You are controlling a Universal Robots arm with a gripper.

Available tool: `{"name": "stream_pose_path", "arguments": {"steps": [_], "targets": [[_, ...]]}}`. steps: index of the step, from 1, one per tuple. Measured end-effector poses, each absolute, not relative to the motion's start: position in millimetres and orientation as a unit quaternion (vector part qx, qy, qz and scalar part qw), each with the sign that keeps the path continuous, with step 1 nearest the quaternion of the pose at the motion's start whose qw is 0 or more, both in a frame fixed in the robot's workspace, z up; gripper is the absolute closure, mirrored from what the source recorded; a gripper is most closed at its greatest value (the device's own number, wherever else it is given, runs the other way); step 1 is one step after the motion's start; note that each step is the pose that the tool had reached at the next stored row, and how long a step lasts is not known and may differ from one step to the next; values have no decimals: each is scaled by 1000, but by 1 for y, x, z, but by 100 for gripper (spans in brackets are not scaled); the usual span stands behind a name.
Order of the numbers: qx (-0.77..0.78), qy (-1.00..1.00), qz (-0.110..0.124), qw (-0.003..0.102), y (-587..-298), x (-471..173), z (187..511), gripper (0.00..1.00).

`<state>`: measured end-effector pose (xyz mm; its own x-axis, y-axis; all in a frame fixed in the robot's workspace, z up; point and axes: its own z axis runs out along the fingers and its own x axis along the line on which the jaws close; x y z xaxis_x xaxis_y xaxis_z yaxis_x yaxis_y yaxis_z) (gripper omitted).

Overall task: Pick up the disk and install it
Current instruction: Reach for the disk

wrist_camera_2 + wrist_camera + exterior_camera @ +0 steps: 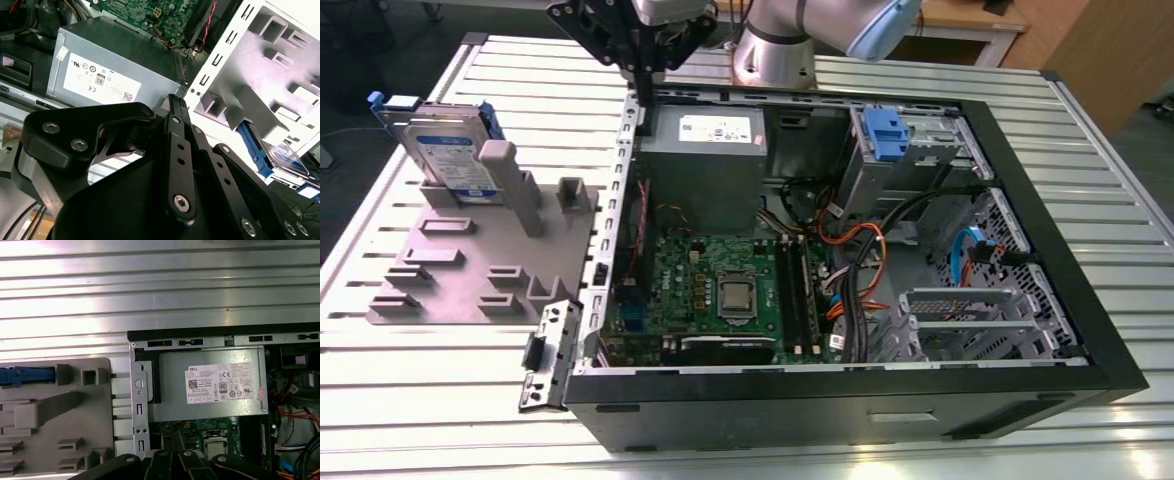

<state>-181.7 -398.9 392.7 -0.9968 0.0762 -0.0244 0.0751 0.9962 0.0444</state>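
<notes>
Robotics lab: slatted aluminium bench point(427, 400), open computer case point(854, 400), grey fixture plate point(454, 260).

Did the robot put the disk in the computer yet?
Not yet. Nothing looks done: the disk stands upright in the grey holder, outside the computer case. The gripper hangs over the case's edge, away from the disk. Picking up and installing are both left.

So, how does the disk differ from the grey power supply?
The disk stands on edge in the grey fixture outside the case; the power supply sits inside the case. The disk is thin with a blue frame; the power supply is boxy, plain grey. Both are metal and carry a label.
</notes>
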Motion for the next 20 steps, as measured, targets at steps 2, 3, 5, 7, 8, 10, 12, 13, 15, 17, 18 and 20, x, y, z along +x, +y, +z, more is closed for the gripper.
{"name": "stream_pose_path", "arguments": {"steps": [2, 3, 5, 7, 8, 10, 12, 13, 15, 17, 18, 20], "targets": [[38, 999, 22, 13, -399, -183, 393, 89], [38, 999, 22, 13, -399, -183, 393, 89], [38, 999, 22, 13, -399, -184, 393, 89], [38, 999, 22, 13, -399, -186, 393, 89], [38, 999, 22, 13, -399, -186, 392, 89], [38, 999, 22, 13, -399, -187, 392, 89], [38, 999, 22, 13, -399, -188, 392, 89], [38, 999, 22, 13, -399, -189, 392, 89], [38, 999, 22, 13, -399, -190, 392, 89], [38, 999, 22, 13, -399, -191, 392, 89], [38, 999, 22, 13, -399, -192, 392, 89], [38, 999, 22, 13, -399, -192, 392, 89]]}}
